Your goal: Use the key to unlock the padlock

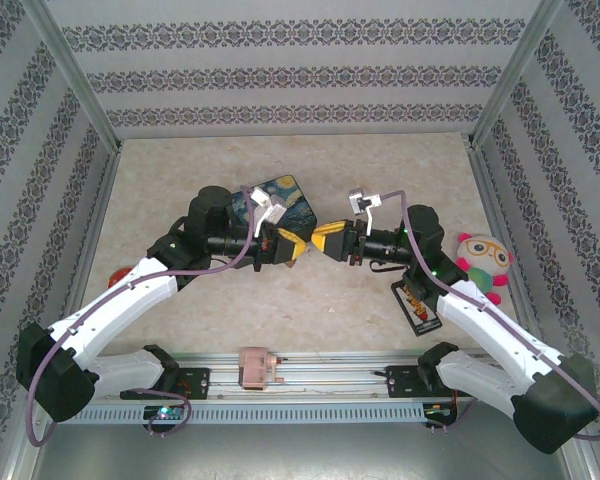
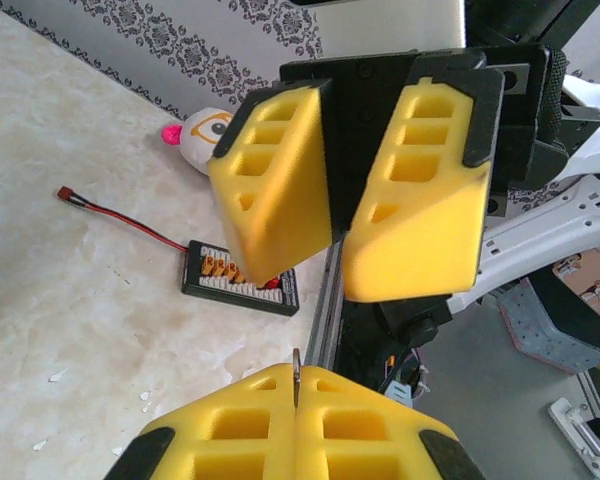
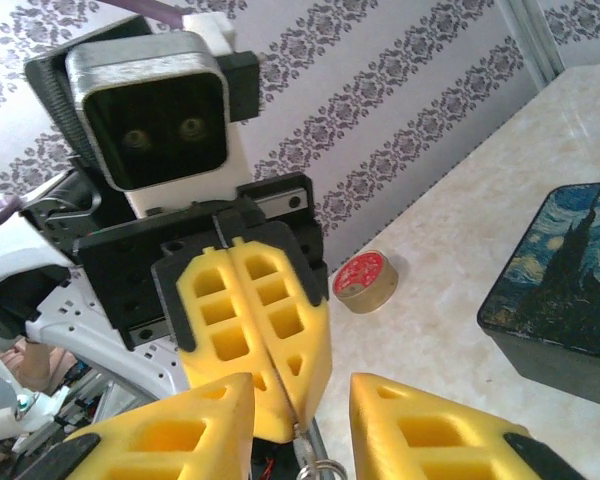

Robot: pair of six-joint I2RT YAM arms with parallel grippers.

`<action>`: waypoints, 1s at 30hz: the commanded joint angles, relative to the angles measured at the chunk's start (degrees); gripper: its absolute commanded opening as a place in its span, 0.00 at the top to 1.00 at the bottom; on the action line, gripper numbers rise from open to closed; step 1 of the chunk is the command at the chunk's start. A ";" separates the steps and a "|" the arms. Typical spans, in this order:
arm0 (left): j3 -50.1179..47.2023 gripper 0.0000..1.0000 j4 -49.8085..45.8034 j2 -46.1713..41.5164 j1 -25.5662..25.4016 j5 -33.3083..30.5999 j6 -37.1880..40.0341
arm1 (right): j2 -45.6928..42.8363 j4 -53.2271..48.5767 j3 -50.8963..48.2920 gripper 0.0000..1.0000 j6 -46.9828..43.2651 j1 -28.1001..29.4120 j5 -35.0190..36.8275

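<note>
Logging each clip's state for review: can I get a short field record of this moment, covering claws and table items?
left claw: shut, thin metal key pinched at its tips
right claw: open, facing the left claw tip to tip
position: both raised above the table's middle
table items: starry-night box, red tape roll, plush toy, black connector board

Painted box [image 1: 280, 195], plush toy [image 1: 483, 262], tape roll [image 3: 366, 281]
</note>
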 commanded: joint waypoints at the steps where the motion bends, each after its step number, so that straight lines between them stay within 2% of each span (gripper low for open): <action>1: 1.14 1.00 0.28 -0.16 -0.67 1.40 1.33 | -1.20 2.60 -1.05 0.72 -0.06 -0.55 -2.94; 30: -0.73 1.00 5.27 -1.30 -0.63 1.66 -0.94 | 3.16 6.13 -1.89 0.74 1.04 1.55 -6.71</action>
